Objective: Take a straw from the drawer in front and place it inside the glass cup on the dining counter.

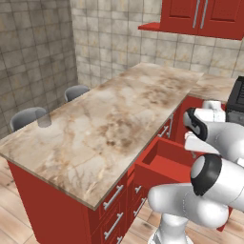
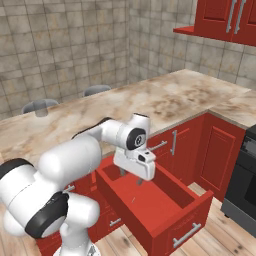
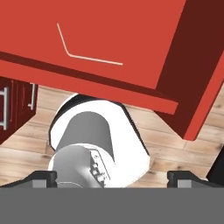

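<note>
Claw (image 2: pixel 131 178) hangs released, jaws spread wide, well above the floor of the pulled-out drawer (image 2: pixel 165 220). In the hand view the straw (image 3: pixel 83 54) lies flat on the drawer floor at about 11 o'clock, bent near one end. Judged light, thin, smooth and easily crushed; it should be taken on the long straight run, clear of the bend, with a gentle pinch. The glass cup (image 1: pixel 44 119) stands near the far-left edge of the tabletop (image 1: pixel 119 119). No brands, labels or legible writing.

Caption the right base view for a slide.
Open gripper poised over the pulled-out red drawer, straw on its floor, glass cup waiting on the dining counter.
</note>
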